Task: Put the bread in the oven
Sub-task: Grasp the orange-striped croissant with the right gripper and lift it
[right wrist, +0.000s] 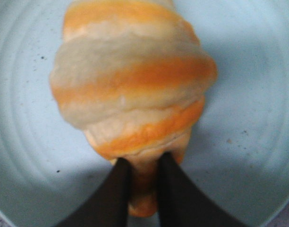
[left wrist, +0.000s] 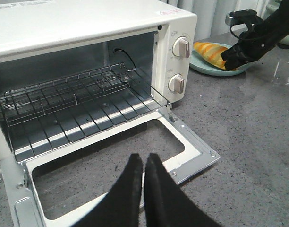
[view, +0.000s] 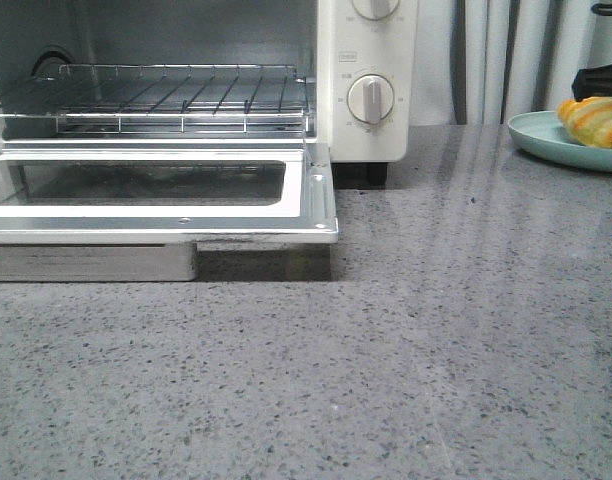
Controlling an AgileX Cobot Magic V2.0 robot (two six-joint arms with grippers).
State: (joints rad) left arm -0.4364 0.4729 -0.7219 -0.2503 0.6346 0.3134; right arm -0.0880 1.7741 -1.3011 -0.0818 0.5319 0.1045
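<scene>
Grey speckled counter fills most of my front view, where the oven is cut off at top and left, its door dropped flat and the rack bare. I see the bread lying on the plate, well right of the oven. My right gripper pinches its narrow end; my left gripper, fingers pressed together, hangs above the door.

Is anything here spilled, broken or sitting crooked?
Nothing stands out. The oven door hangs open, rack level, and the bread lies on its plate with the right gripper closed on one tip.
</scene>
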